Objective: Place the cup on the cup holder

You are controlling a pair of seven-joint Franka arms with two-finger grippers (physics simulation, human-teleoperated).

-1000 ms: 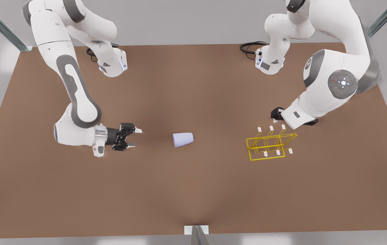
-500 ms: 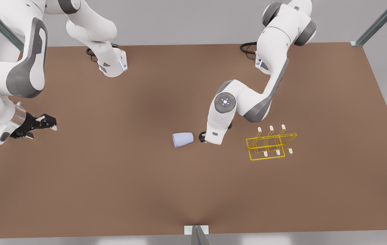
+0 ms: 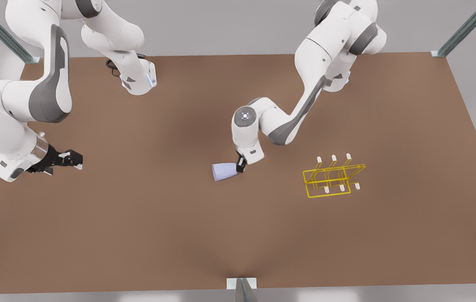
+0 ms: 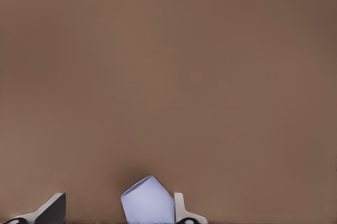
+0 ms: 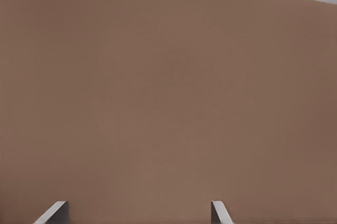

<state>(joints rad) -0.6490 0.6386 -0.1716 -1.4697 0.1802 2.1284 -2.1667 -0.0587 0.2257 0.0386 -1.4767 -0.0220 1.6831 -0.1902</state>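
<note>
The left gripper (image 3: 240, 166) hangs low at mid-table under a sharply bent arm, pointing down, jaws spread wide. The right gripper (image 3: 71, 159) waits near the front view's left edge, held level, jaws open.

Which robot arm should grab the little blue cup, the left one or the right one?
The left. Its claw is open around the pale lavender-blue tapered cup lying on its side. The right claw waits open by the brown table's edge on the front view's left, facing bare tabletop.
</note>
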